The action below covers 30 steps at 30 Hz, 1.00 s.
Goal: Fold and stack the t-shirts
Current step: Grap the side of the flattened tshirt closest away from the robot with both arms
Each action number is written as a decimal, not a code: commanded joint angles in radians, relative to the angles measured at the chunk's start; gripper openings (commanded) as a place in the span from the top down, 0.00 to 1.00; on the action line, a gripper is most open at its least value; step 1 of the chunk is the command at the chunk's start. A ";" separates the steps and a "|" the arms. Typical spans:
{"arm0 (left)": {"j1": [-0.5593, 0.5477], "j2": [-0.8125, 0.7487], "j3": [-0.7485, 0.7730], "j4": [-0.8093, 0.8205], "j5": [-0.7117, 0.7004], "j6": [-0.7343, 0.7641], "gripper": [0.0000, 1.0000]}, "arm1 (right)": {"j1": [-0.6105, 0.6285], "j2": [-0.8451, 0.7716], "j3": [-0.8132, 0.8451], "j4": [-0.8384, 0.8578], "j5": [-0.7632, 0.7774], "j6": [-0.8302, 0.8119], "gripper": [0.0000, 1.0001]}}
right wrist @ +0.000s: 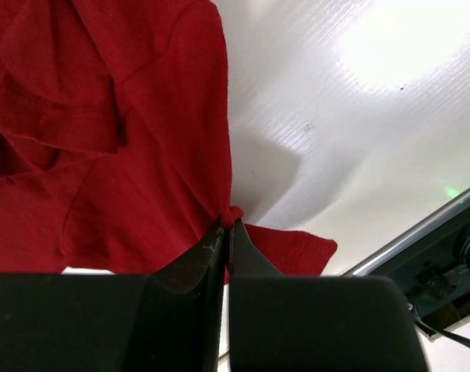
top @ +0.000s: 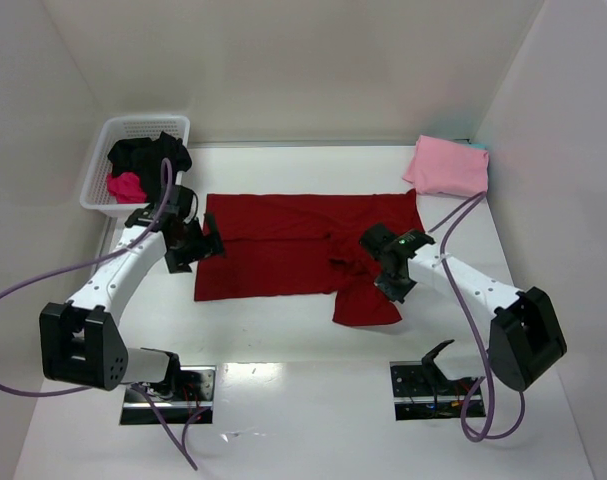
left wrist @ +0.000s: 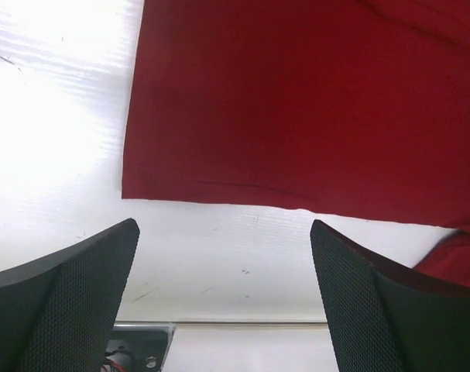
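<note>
The dark red t-shirt (top: 283, 250) lies spread across the middle of the tabletop (top: 303, 410), and the right claw (right wrist: 227, 229) is pinched shut on only a thin bit of its edge near a sleeve, so the cloth may slip free on lifting. The left claw (left wrist: 223, 225) gapes wide and empty just off the shirt's corner; a one-sided pull would likely drag and bunch it.

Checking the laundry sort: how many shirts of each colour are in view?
Dark red shirt: 1
Pink shirt: 1
Black shirt: 1
Magenta shirt: 1
Teal shirt: 1
Total: 5
</note>
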 commanded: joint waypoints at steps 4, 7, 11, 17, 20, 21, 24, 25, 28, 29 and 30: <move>-0.047 -0.013 -0.031 -0.072 -0.100 -0.104 0.01 | -0.018 -0.076 0.030 -0.027 0.009 -0.031 0.97; -0.066 -0.024 -0.041 -0.101 -0.114 -0.138 0.01 | -0.038 -0.097 0.030 -0.014 0.009 -0.059 0.97; -0.084 0.040 -0.032 -0.124 -0.151 -0.147 0.01 | -0.047 -0.116 0.021 0.024 -0.002 -0.114 0.97; -0.084 0.137 -0.032 -0.128 -0.196 -0.187 0.01 | -0.056 -0.137 0.021 0.061 -0.031 -0.153 0.97; -0.093 0.165 -0.032 -0.118 -0.208 -0.205 0.01 | -0.056 -0.150 0.012 0.072 -0.040 -0.172 0.97; -0.093 0.180 -0.041 -0.118 -0.217 -0.215 0.01 | -0.056 -0.162 0.011 0.072 -0.050 -0.172 0.97; -0.093 0.208 -0.041 -0.108 -0.228 -0.225 0.01 | -0.056 -0.162 0.001 0.082 -0.060 -0.185 0.97; -0.093 0.234 -0.041 -0.108 -0.228 -0.225 0.01 | -0.056 -0.171 0.001 0.082 -0.060 -0.195 0.97; -0.093 0.246 -0.041 -0.108 -0.240 -0.254 0.01 | -0.056 -0.171 0.001 0.082 -0.070 -0.205 0.97; -0.093 0.255 -0.051 -0.108 -0.240 -0.255 0.01 | -0.056 -0.171 0.001 0.082 -0.070 -0.205 0.97; -0.093 0.255 -0.051 -0.108 -0.240 -0.267 0.01 | -0.056 -0.180 0.001 0.082 -0.070 -0.205 0.97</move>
